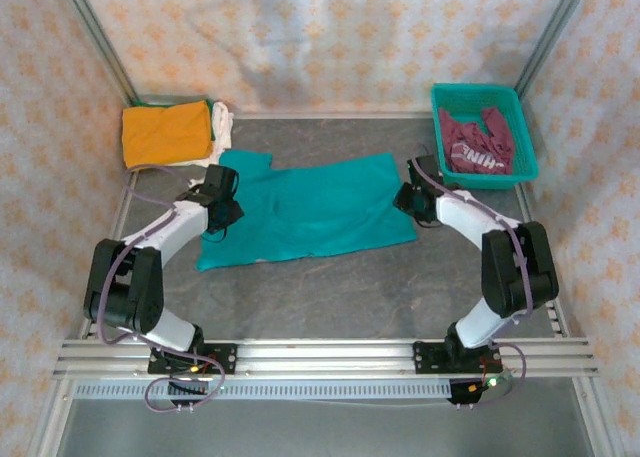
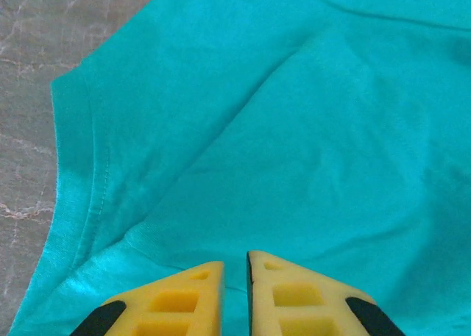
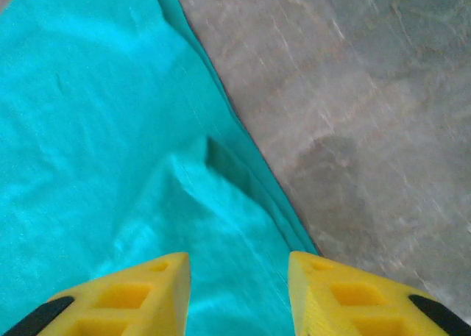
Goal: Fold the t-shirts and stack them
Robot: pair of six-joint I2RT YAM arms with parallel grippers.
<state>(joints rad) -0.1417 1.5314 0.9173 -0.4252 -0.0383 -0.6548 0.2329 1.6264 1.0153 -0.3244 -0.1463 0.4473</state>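
A teal t-shirt (image 1: 310, 207) lies spread flat across the middle of the table. My left gripper (image 1: 222, 209) is at its left side, near the sleeve. In the left wrist view its yellow fingers (image 2: 184, 299) stand almost together, holding nothing above the teal t-shirt (image 2: 294, 115). My right gripper (image 1: 412, 199) is at the shirt's right edge. Its jaws (image 3: 239, 259) stand open over the teal cloth (image 3: 96, 130), holding nothing. A folded orange t-shirt (image 1: 166, 132) lies on a white one (image 1: 225, 125) at the back left. A maroon t-shirt (image 1: 478, 145) with white lettering sits crumpled in the basket.
A teal plastic basket (image 1: 525, 137) stands at the back right corner. The dark grey tabletop (image 1: 320, 297) lies bare between the shirt and the arm bases. Metal frame rails and patterned curtain walls border the table on both sides.
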